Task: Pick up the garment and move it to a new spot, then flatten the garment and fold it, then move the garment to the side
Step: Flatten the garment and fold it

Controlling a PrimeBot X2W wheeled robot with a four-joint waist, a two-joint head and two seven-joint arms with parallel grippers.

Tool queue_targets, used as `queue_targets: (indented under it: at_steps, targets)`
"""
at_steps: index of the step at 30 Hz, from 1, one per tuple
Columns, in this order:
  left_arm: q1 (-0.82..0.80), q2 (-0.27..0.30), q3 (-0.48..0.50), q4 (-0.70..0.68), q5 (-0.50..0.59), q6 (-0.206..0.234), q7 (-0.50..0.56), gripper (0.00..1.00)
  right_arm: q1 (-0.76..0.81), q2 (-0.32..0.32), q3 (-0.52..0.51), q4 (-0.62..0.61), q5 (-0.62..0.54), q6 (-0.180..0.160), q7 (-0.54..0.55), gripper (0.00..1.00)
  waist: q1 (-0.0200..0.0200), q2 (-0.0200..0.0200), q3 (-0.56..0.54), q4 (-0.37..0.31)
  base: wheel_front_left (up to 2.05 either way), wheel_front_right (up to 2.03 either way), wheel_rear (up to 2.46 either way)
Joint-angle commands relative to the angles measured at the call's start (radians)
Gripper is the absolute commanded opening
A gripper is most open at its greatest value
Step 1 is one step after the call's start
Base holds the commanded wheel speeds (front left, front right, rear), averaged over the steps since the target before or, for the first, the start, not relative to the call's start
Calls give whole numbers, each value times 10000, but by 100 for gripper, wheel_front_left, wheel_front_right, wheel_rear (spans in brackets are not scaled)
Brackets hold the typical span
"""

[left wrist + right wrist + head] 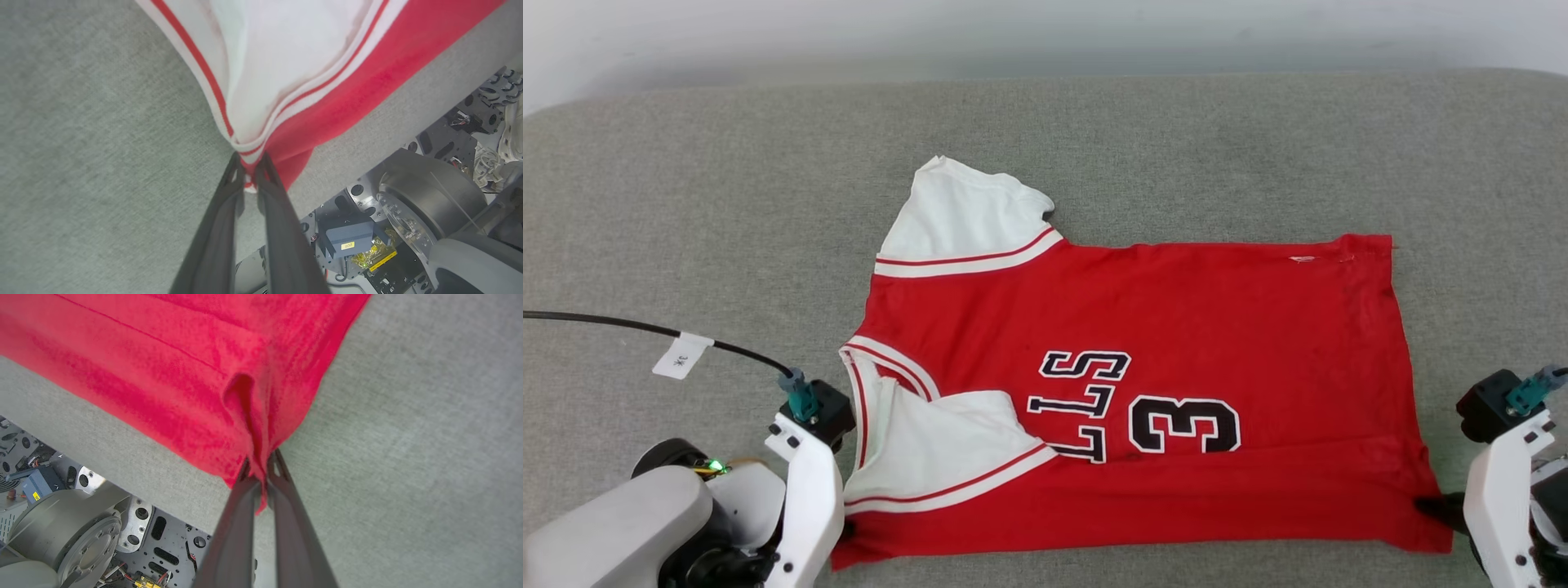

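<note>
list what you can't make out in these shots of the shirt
Lettering on the shirt: head view, partly covered by the shirt's folded-over near flap.
Tag on the cable: head view, writing too small to read.
White mark by the far hem: head view, too small to identify.
Shirt's underside: all views, lying against the grey surface.

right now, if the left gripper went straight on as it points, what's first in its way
The garment: the left gripper is shut on its striped corner, and the grey surface looks next.
</note>
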Motion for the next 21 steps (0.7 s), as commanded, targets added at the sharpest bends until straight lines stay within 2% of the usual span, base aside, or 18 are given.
queue_targets:
  at_steps: [1,8,12,16,21]
  targets:
    - [79,-71,82,50,85,85,-156,100,56,137,-156,63,-156,-11,-121,100,0,0,10,10,0,0,0]
    - [-676,-36,730,-223,533,194,-1093,100,23,463,-1210,-176,-758,-10,-970,100,0,0,-232,15,0,0,0]
    - [-1251,-77,1280,-82,1227,441,-2160,100,-210,833,-2258,-579,-1342,-10,-1968,100,0,0,-327,-119,0,0,0]
    - [-1784,-275,1692,402,1834,678,-3097,100,-340,1569,-3559,-972,-2363,-10,-3149,100,0,0,-260,-351,0,0,0]
    - [-2524,-605,2158,1120,2266,883,-3918,100,-203,2880,-4992,-1669,-3814,-10,-4638,100,0,0,29,-674,0,0,0]
